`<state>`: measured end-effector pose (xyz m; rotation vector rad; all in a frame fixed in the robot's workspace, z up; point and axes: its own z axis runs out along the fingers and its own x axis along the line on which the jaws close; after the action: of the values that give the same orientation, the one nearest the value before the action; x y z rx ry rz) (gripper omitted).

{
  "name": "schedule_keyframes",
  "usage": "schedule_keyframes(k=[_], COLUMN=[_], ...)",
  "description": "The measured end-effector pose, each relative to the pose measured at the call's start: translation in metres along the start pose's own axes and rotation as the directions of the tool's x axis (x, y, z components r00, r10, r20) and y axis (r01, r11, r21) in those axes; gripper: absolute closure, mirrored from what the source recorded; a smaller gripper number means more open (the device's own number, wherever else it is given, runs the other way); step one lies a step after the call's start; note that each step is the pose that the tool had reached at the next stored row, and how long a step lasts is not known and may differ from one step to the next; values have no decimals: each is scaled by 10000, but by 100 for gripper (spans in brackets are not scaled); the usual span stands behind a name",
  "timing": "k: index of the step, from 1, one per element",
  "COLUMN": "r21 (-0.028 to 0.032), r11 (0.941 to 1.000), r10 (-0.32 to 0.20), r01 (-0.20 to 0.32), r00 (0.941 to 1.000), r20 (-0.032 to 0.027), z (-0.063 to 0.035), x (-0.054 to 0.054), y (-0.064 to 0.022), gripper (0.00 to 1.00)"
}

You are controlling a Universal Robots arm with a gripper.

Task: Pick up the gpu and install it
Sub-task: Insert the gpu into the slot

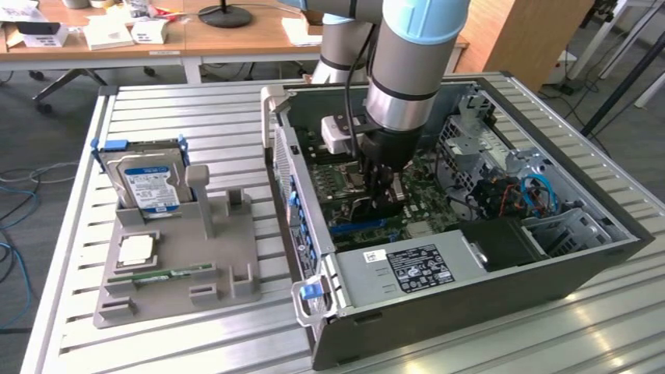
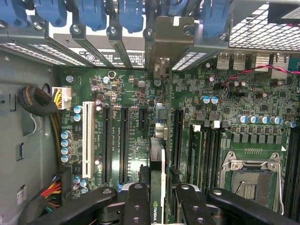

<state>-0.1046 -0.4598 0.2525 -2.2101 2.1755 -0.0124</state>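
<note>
Fingers: I've got both fingers [image 2: 174,183] pinched in on the gpu [image 2: 157,157], one on each face, no gap showing.
Gripper: my gripper [image 2: 159,190] is down inside the computer case [image 1: 488,284], pointing straight at the motherboard [image 2: 136,89].
Gpu: it's standing on edge over the board, with a long black slot [image 2: 123,140] on either side of it. Its metal bracket [image 2: 168,37] is up against the rear openings. I can't tell whether the lower edge is seated.
Close by: on one side there's a white slot [image 2: 86,136]. On the other are the memory slots [image 2: 206,150] and the CPU socket [image 2: 248,178].
In the way: blue latches [image 2: 93,14] line the rear wall beside the bracket. A red wire [image 2: 253,70] crosses the board, apart from the card. A sleeved cable bundle [image 2: 40,101] hugs the case wall.
Case: it's on its side with the top open. The power supply [image 1: 416,265] is at the near end and blue cables [image 1: 540,191] run by the drive cage.
Fixture: a grey tray [image 1: 223,257] sits at the exterior view's left of the case. It carries a hard drive [image 1: 149,183] propped up, a square chip [image 1: 135,249] and a green memory stick [image 1: 161,274].
Surface: it's a slatted metal table [image 1: 177,109].
Room: wooden desks [image 1: 239,43] stand behind, with a black lamp base [image 1: 226,15] on top. Loose cables [image 1: 11,226] lie on the grey floor.
</note>
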Motion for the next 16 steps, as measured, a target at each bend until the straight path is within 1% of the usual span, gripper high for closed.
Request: schedule_keyframes(k=[11,16], r21=[0,3], r11=[10000,9999], r10=[7,129], r01=[-7,-129], r00=[10000,9999], r20=[-1,-5], z=[0,0], x=[0,1], y=[0,0], gripper=[74,74])
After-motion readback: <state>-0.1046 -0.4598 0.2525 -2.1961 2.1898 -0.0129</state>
